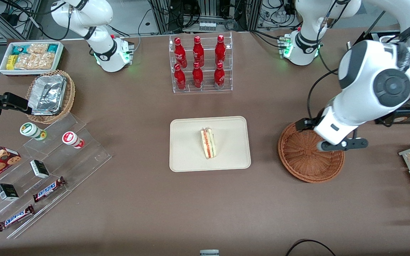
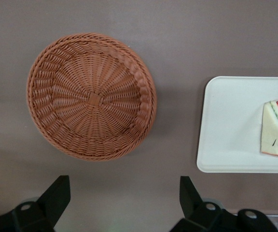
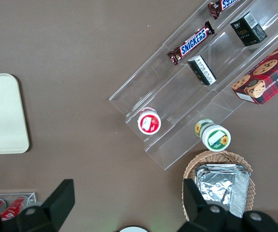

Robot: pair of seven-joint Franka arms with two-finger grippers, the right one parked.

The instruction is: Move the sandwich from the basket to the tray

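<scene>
Gripper [image 2: 124,203]: above the table beside the basket, on the side away from the front camera; fingers [image 2: 57,195] spread wide apart, nothing between them.
Basket [image 1: 311,153]: round reddish-brown wicker bowl, upright on the brown table [image 1: 148,199]; nothing inside, woven bottom fully visible in the left wrist view [image 2: 91,96]; partly covered by the arm in the front view.
Tray [image 1: 187,156]: flat cream rectangle with rounded corners, near the table's middle, beside the basket toward the parked arm's end, apart from it with bare table between; a large part also visible in the left wrist view [image 2: 226,125].
Sandwich [image 1: 208,143]: on the tray, about at its middle, lying with the red and green filling edge showing; clear of the tray rim; seen also from the wrist [image 2: 277,130].
Bottle rack [image 1: 201,64]: clear tiered stand with six red bottles, farther from the front camera than the tray.
Clear stepped shelf [image 1: 48,167]: toward the parked arm's end, holding Snickers bars [image 1: 48,189], small dark boxes and two round cups.
</scene>
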